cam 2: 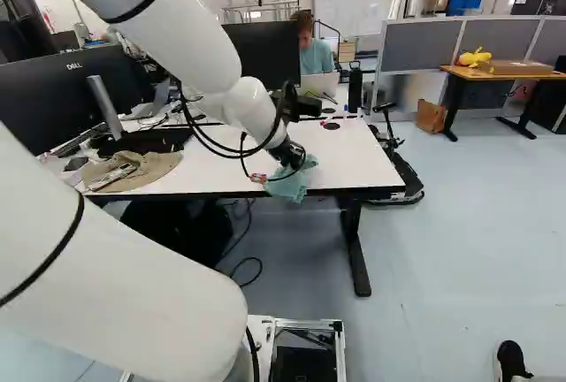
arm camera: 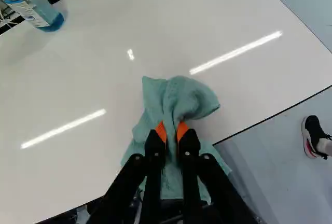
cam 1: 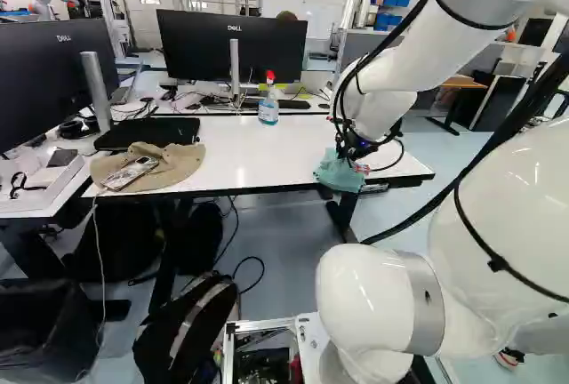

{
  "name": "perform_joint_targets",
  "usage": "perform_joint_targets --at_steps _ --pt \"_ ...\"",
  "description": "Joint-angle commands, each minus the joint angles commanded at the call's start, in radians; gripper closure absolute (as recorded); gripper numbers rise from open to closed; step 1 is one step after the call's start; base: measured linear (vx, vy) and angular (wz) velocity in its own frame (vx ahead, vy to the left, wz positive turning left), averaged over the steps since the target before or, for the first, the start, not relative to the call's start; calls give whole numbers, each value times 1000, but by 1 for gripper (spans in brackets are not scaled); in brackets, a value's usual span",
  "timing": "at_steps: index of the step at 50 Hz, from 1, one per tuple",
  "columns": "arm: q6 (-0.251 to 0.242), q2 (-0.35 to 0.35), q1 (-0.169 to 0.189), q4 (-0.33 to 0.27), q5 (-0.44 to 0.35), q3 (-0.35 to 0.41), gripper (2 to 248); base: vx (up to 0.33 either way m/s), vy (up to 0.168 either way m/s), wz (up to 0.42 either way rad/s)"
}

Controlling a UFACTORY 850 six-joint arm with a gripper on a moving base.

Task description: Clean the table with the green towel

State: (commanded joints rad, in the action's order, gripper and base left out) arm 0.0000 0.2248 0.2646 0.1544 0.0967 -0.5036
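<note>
At the near edge of the white table (cam 1: 240,148), my gripper (cam 1: 351,155) points down onto the green towel (cam 1: 338,173), part of which hangs over the edge. In the right base view the gripper (cam 2: 292,159) is over the same towel (cam 2: 290,187). The wrist view has the gripper (arm camera: 172,133) shut on a bunched fold of the towel (arm camera: 179,97), the orange pads pressing it from two sides. Cloth spreads on the tabletop ahead of the fingers and beneath them.
A spray bottle (cam 1: 268,104) stands near the table's back edge. A beige cap (cam 1: 151,167) with a device on it and a black case (cam 1: 149,133) lie at the left of the left base view. Monitors (cam 1: 233,46) stand behind. A backpack (cam 1: 191,326) is on the floor.
</note>
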Motion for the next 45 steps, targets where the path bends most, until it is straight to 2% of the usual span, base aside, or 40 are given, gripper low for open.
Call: perform_joint_targets --at_steps 19,30,45 --pt "0 26 -4 0 0 2 208 0 0 0" --pt "0 36 -42 0 0 -17 208 0 0 0" --pt "0 -3 -106 0 0 -51 208 0 0 0"
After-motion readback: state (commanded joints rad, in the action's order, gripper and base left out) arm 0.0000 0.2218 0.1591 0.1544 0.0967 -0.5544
